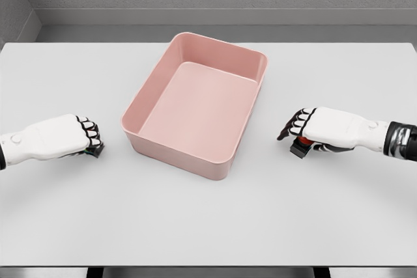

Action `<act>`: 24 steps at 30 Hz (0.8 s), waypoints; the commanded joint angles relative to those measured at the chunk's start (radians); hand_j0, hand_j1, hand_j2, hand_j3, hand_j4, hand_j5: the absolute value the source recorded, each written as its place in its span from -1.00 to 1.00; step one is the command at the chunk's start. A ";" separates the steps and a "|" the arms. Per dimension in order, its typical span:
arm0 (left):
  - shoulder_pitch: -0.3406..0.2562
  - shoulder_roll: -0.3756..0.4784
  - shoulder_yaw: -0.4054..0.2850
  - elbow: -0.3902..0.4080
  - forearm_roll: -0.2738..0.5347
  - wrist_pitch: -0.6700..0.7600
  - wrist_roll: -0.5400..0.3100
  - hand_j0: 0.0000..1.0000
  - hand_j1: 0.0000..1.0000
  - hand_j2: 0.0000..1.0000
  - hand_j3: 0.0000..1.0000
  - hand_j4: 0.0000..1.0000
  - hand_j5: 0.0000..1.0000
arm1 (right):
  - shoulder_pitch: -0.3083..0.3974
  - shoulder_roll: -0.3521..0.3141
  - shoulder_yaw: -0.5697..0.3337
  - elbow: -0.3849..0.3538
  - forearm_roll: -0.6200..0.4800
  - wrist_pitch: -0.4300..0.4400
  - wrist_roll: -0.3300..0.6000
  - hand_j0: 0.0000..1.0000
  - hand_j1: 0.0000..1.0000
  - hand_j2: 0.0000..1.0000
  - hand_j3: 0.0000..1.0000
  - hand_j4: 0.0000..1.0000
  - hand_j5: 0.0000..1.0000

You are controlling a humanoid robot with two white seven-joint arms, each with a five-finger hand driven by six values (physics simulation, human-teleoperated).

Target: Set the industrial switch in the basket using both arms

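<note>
Worktop [208,219]: I see a plain white surface filling most of my head view, with a grey wall beyond its far edge.

Basket [171,154]: a pink, open-topped rectangular tub sits at the centre of the worktop, turned a little so its long sides run from near left to far right. I can see its bare floor.

Left hand [83,136]: my white left arm comes in from the left edge and lies low over the worktop, left of the basket's near corner. The fingers are curled under into a fist. A small dark piece with a hint of green pokes out beneath the fingertips, touching them. I cannot tell what it is, nor whether the hand truly grips it.

Right hand [301,129]: my right arm comes in from the right edge and lies low over the worktop, right of the basket and apart from it. The fingers bend downward, their dark tips pointing towards the basket.

Industrial switch [300,146]: a small dark block with a red part shows just under the right hand, on the worktop, outside the basket. The hand covers most of it, touching it from above. I cannot tell whether the fingers have closed around it.
</note>
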 commanded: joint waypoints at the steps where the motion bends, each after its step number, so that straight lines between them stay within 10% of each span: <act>1: 0.002 0.004 0.000 0.000 0.010 0.000 -0.002 -0.32 -0.32 -0.32 -0.32 -0.32 -0.32 | 0.000 0.000 0.000 0.000 -0.006 0.001 0.003 0.55 0.55 0.55 0.55 0.55 0.55; 12: -0.028 0.079 0.021 -0.092 0.082 0.000 -0.008 -0.32 -0.32 -0.32 -0.32 -0.32 -0.32 | -0.003 -0.002 0.004 0.000 -0.006 0.001 0.034 0.30 0.30 0.30 0.30 0.30 0.30; 24: -0.202 0.091 0.018 -0.128 0.134 0.000 -0.008 -0.32 -0.32 -0.32 -0.32 -0.32 -0.32 | -0.011 -0.002 -0.011 0.006 -0.008 0.001 0.054 0.16 0.16 0.16 0.16 0.16 0.16</act>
